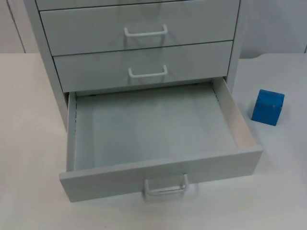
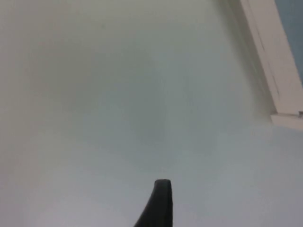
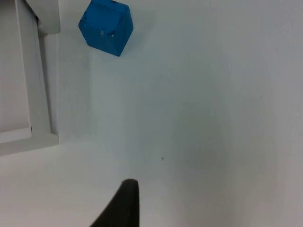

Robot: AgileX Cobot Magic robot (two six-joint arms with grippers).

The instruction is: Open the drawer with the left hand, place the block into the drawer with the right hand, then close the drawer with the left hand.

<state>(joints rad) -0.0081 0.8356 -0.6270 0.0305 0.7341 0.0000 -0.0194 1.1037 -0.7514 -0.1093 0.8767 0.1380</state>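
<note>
The grey cabinet's bottom drawer [image 1: 153, 124] stands pulled far out and holds nothing; its white handle [image 1: 165, 187] faces the table's front. A blue block [image 1: 267, 107] rests on the white table just right of the drawer's right wall. In the right wrist view the block [image 3: 105, 27] lies ahead of my right gripper [image 3: 124, 203], well apart from it, beside the drawer's back part. My left gripper [image 2: 158, 203] hovers over bare table, with a pale edge of the cabinet [image 2: 272, 61] off to one side.
Two shut drawers with white handles [image 1: 145, 32] [image 1: 147, 73] sit above the open one. The cabinet [image 1: 48, 57] stands at the table's back middle. White table top [image 1: 29, 143] lies on both sides of it.
</note>
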